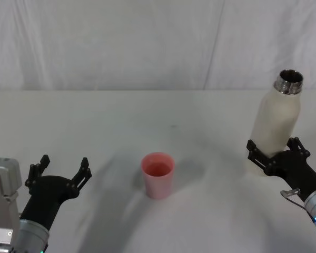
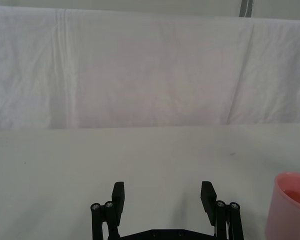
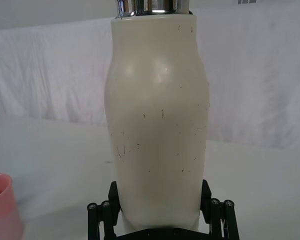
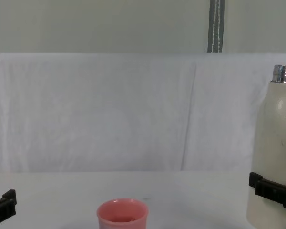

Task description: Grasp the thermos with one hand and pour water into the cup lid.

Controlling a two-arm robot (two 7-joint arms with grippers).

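Thermos (image 1: 278,124) count is one, and one cup lid stands with it on the white table (image 1: 147,116), with two claws at the near corners. The cream-white bottle stands at the right side of the table, upright or nearly so, its steel neck uncapped at the top. The right claw (image 1: 274,153) has its black fingers (image 3: 108,210) on either side of the bottle's lower body, clamped against it as far as the wrist view lets one judge. The pink cup lid sits upright near the middle of the table, well apart from the bottle and left of it. The left claw (image 1: 63,167) hangs at the near left with its fingers spread wide and nothing between them
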